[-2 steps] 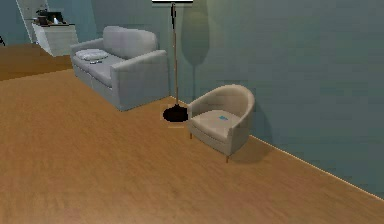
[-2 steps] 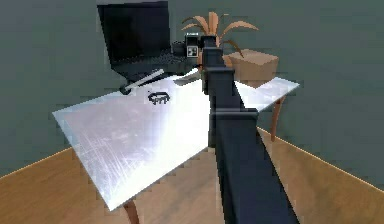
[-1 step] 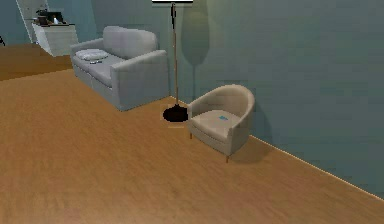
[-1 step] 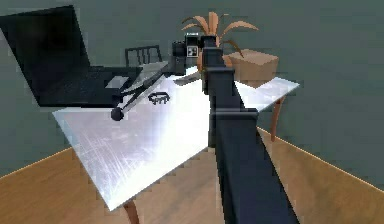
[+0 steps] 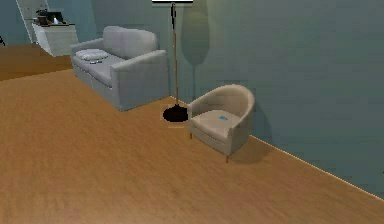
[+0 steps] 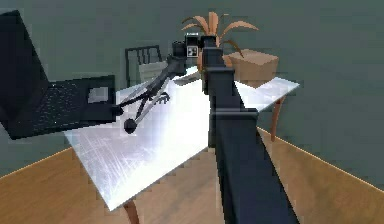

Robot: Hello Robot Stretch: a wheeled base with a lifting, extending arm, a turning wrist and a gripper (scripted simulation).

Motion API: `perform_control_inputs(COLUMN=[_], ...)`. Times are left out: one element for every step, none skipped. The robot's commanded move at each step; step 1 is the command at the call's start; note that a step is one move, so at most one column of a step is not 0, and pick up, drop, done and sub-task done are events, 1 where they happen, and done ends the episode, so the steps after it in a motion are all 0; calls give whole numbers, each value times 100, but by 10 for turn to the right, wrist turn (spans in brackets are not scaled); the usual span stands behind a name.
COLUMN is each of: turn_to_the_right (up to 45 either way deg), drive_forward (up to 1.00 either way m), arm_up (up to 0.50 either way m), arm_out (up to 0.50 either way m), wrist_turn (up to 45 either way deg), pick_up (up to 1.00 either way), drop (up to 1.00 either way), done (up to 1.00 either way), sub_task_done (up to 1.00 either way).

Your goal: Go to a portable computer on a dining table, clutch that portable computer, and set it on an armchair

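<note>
An open dark laptop [image 6: 55, 95] shows at the arm side view's left, over the far left corner of a pale dining table [image 6: 180, 130]. The dark arm rises from the bottom edge, and the gripper [image 6: 134, 118] reaches down to the left, its fingers right beside the laptop's edge. I cannot tell whether the gripper holds anything. A beige tub armchair [image 5: 222, 118] stands on the wooden floor by the blue-grey wall in the forward view, right of centre.
A light grey sofa [image 5: 120, 65] and a floor lamp [image 5: 175, 60] with a dark round base stand left of the armchair. A white cabinet [image 5: 55, 30] is far back left. On the table sit a cardboard box [image 6: 255, 65] and a plant [image 6: 215, 28]; a dark chair [image 6: 145, 60] stands behind it.
</note>
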Motion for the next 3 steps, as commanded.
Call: perform_control_inputs(turn_to_the_right=[0, -360, 0], drive_forward=[0, 0, 5], arm_up=[0, 0, 0], arm_out=[-48, 0, 0], wrist_turn=[0, 0, 0], pick_up=[0, 0, 0], drop=[0, 0, 0], done=[0, 0, 0], sub_task_done=[0, 0, 0])
